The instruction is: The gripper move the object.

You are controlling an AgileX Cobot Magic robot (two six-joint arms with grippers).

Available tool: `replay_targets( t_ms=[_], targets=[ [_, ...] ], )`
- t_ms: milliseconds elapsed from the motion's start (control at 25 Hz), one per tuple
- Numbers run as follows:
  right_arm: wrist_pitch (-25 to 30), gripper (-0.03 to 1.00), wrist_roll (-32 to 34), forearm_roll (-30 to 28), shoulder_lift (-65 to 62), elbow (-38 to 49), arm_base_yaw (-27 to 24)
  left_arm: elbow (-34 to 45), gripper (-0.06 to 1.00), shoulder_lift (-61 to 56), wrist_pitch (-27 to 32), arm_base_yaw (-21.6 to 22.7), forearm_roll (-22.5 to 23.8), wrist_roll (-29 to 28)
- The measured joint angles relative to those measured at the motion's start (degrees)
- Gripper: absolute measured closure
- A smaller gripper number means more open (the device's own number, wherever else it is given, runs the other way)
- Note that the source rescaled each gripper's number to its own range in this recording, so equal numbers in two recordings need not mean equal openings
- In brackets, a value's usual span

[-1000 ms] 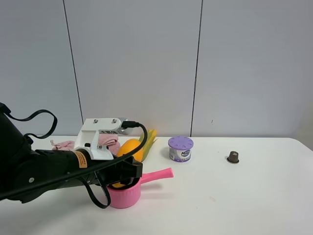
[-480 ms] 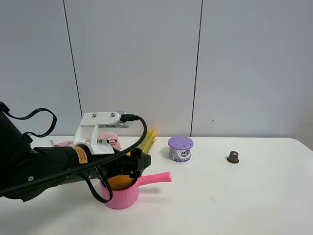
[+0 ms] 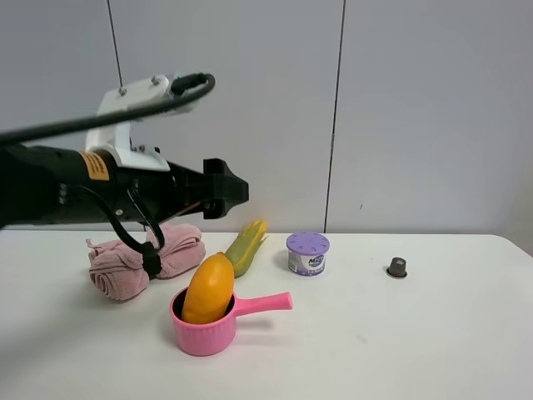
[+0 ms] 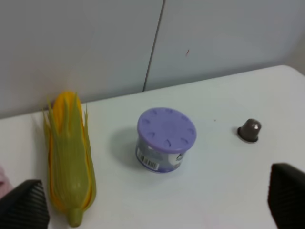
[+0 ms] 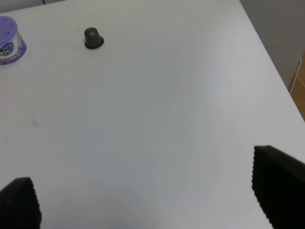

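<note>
The orange-yellow mango (image 3: 208, 287) stands tilted in the pink pot (image 3: 204, 336), with its top sticking out above the rim. My left gripper (image 3: 226, 190) is well above the pot and the table, apart from the mango. In the left wrist view the left gripper (image 4: 156, 202) is open and empty, and the mango is out of that view. My right gripper (image 5: 148, 193) is open and empty over bare table. It does not show in the exterior high view.
A corn cob (image 3: 247, 244) lies behind the pot and also shows in the left wrist view (image 4: 69, 157). A purple can (image 3: 307, 252) stands to its right, then a small dark capsule (image 3: 396, 267). A rolled pink towel (image 3: 141, 258) lies at the left.
My left gripper let go of the mango in the pink pot and rose well above it. The mango now leans in the pot, and the towel is uncovered.
</note>
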Motion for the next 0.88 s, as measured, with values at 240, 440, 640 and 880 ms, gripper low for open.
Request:
replay_targets(
  t_ms=[240, 440, 640, 880],
  targets=[
    [0.0, -0.03, 0.0, 0.0, 0.0, 0.0, 0.0, -0.07, 0.11, -10.59, 14.88, 0.0, -0.02, 8.83],
    [0.0, -0.03, 0.0, 0.0, 0.0, 0.0, 0.0, -0.12, 0.11, -15.3, 28.03, 0.0, -0.02, 18.32],
    [0.0, -0.03, 0.0, 0.0, 0.0, 0.0, 0.0, -4.14, 0.11, -16.79, 46.22, 0.0, 1.35, 21.62],
    [0.0, -0.03, 0.0, 0.0, 0.0, 0.0, 0.0, -15.68, 0.11, -16.96, 67.2, 0.0, 6.94, 21.69]
  ],
)
